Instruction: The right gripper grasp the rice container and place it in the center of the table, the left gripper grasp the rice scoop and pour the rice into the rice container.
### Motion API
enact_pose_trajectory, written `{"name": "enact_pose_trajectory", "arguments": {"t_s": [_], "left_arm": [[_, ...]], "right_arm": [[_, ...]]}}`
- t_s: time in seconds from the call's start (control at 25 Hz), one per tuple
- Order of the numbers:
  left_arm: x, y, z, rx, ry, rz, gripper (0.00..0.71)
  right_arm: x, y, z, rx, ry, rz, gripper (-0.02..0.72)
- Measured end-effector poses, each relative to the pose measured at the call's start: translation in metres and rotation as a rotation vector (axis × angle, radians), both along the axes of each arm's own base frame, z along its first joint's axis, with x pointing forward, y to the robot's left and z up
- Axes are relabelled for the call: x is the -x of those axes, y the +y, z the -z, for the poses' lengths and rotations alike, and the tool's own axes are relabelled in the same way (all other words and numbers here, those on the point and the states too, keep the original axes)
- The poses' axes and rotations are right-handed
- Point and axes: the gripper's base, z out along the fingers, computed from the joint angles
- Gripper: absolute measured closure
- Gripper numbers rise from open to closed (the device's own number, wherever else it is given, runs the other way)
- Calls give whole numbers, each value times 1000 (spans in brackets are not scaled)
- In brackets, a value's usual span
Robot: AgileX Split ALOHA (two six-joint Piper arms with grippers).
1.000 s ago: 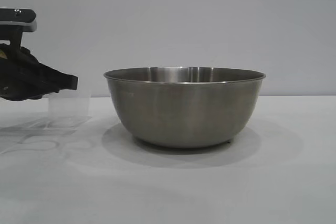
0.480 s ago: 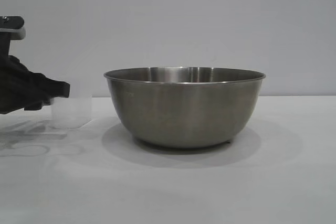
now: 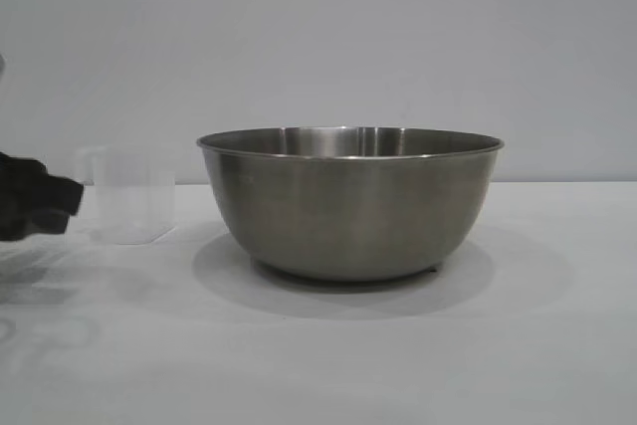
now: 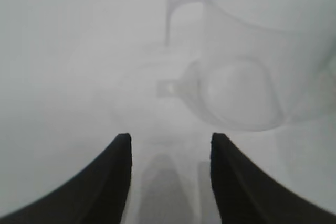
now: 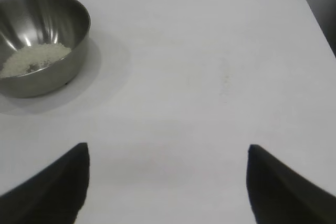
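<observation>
Scoop set down, left gripper [image 3: 40, 208] backing off.

Your left gripper has pulled away from the scoop [image 3: 127, 194], jaws spread and empty; the scoop stands upright left of the bowl [image 3: 350, 201], which holds rice [image 5: 32, 59]. Your right gripper [image 5: 168, 182] hangs spread, well apart. The pour looks finished.

**Brushed steel, clear plastic, matt white**

The rice container [image 3: 350, 203] is showing brushed grey metal with a soft sheen, its rolled rim catching light; inside, white rice [image 5: 32, 59] is looking grainy and dull. The rice scoop [image 4: 247, 51], just ahead of the left end effector [image 4: 169, 145], is appearing as smooth translucent plastic. The end effector's fingers [image 4: 113, 182] are looking matt black. The tabletop [image 3: 537, 365] is reading as smooth, matt white.
</observation>
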Motion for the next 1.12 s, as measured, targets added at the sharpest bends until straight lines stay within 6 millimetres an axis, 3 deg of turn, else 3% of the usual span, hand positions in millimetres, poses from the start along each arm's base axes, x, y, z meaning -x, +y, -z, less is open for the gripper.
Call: {"name": "enact_pose_trajectory", "arguments": {"t_s": [0.64,0.68,0.88,1.12], "left_arm": [[52,8,-68,25,254,52,412],[54,9,-73,10,282,59,361],[59,11,-117,-29,361,59,380],[79,19,-165,-112,409,81,380]], "right_arm": [[0,0,0,0,0,0,155],[0,0,0,0,0,0,155],[0,0,0,0,0,0,155],[0,0,0,0,0,0,155]]}}
